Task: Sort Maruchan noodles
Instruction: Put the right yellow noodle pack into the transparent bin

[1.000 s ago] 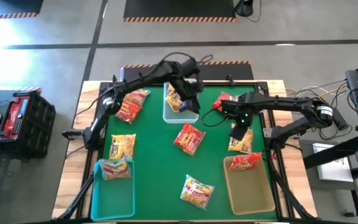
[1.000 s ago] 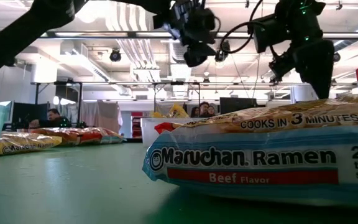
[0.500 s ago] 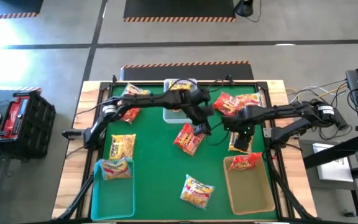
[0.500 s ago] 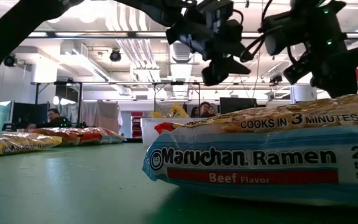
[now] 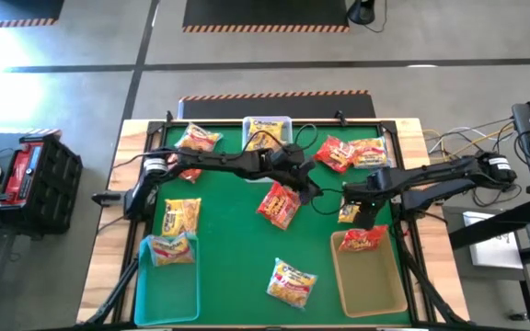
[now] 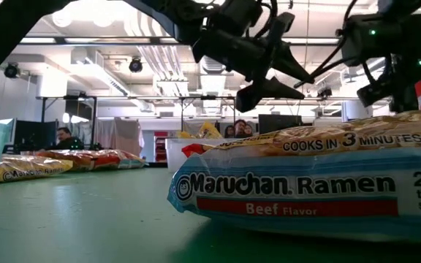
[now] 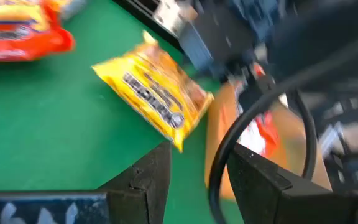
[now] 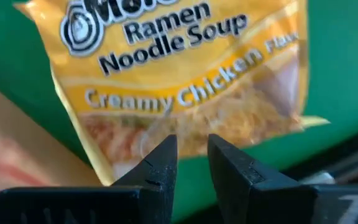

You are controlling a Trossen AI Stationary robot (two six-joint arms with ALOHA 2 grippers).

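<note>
1. Green matting covers the table (image 5: 237, 267), framed in pale wood; on it lie the packets and three bins.
2. Dark and long, the left arm reaches from the table's left side across to its middle; the left gripper (image 5: 309, 191) hangs well above the table, to the right of the red packet (image 5: 279, 204) at the centre, its fingers (image 7: 148, 177) spread with nothing between them; its wrist view looks past them to a yellow packet (image 7: 160, 96) and the tan bin beyond.
3. The right arm comes in from the right edge; the right gripper (image 5: 368, 210) sits over the yellow Creamy Chicken packet (image 8: 185, 81) near the right rim, just beyond the tan bin; its fingers (image 8: 157, 168) stand a narrow gap apart, and no packet is pinched.
4. Teal bin (image 5: 155, 294) at the near left corner holds one yellow and pale-blue packet (image 5: 171, 248); tan bin (image 5: 375, 290) at the near right holds one red packet (image 5: 362, 240); clear bin (image 5: 267, 124) at the far edge holds a yellow packet.
5. Loose Maruchan noodles: a red one and a pale yellow one at the far right (image 5: 350, 152); one at the far left (image 5: 197, 140); a yellow one (image 5: 180, 217) on the left; a Beef packet (image 6: 305, 179) near the front edge.
</note>
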